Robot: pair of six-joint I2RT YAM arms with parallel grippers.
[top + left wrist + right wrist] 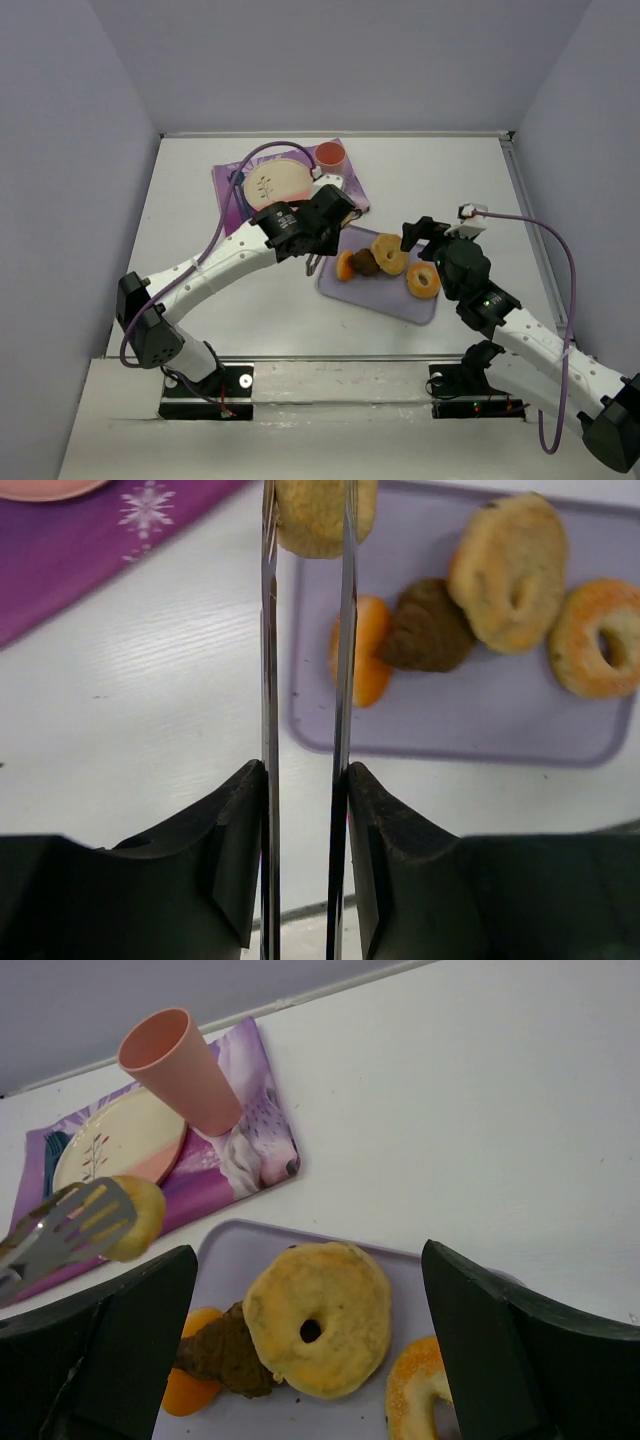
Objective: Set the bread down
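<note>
**A:** Item one, and where is it?

**B:** Small round golden-tan bun, smooth and domed. It is clamped between the long thin slotted metal fingers of the left gripper and held clear of the white bench, about mid-bench, over the left end of the lavender rectangular tray.

**A:** What is on the tray?

**B:** Larger tan ring-shaped pastry, ring doughnut with orange glaze, dark brown lump and small orange piece, the last two touching.

**A:** And the other arm?

**B:** The right gripper hangs over the tray's far side. Its black fingers are spread wide and carry nothing.

**A:** Which step is in hand?

**B:** By my judgement, transit: the bun is gripped and lifted but not set down.

**A:** Where does it go?

**B:** The task does not say. The likely spot is the cream round plate on the purple printed mat, toward the bench's far edge, left of centre, with a pink plastic cup beside it.

**A:** What does the next move call for?

**B:** Carry the bun toward the far edge, keeping clear of the cup. Lower it over the plate and only then part the fingers, since a domed bun may roll.
</note>
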